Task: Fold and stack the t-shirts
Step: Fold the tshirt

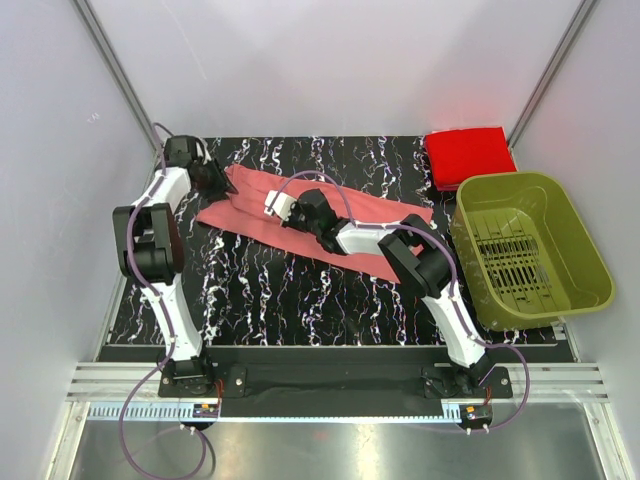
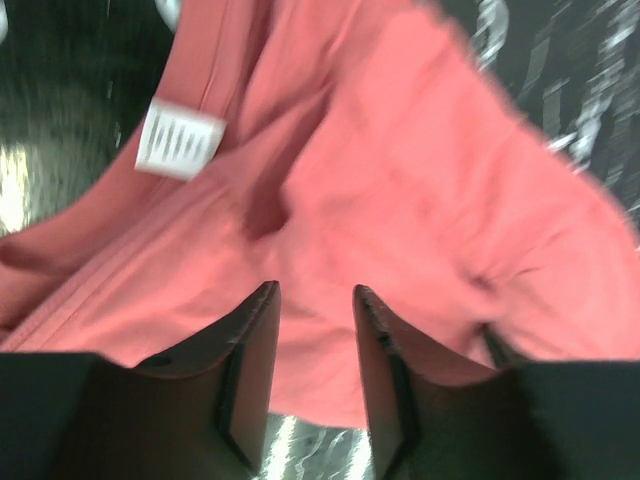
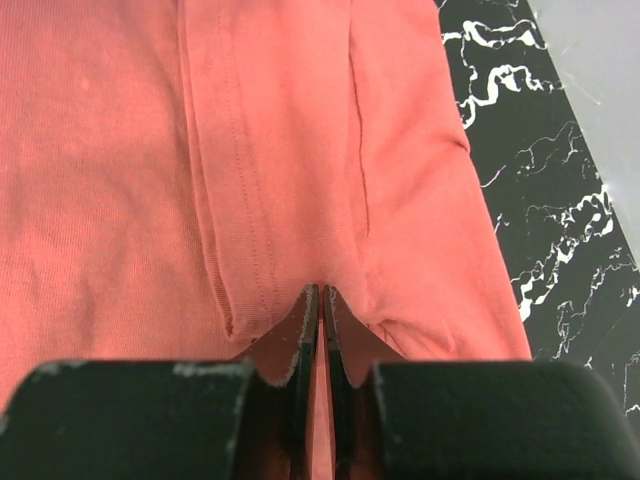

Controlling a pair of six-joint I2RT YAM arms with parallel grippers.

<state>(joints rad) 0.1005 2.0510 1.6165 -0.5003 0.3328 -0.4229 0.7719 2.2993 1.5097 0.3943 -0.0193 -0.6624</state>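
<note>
The salmon-pink t-shirt (image 1: 245, 200) lies crumpled in a long diagonal band across the middle of the black marbled table. My left gripper (image 1: 218, 183) is at its far left end, open, with the cloth (image 2: 400, 180) just beyond its tips (image 2: 315, 290); a white label (image 2: 180, 140) shows there. My right gripper (image 1: 292, 210) is over the shirt's middle and is shut (image 3: 322, 290) on a fold of the pink cloth (image 3: 270, 150). The brighter red t-shirt (image 1: 468, 155) lies folded at the back right corner.
An olive-green plastic basket (image 1: 590, 270) stands at the right edge, just in front of the red shirt. Grey walls close in the table at the back and both sides. Bare table (image 1: 290, 290) lies in front of the pink shirt.
</note>
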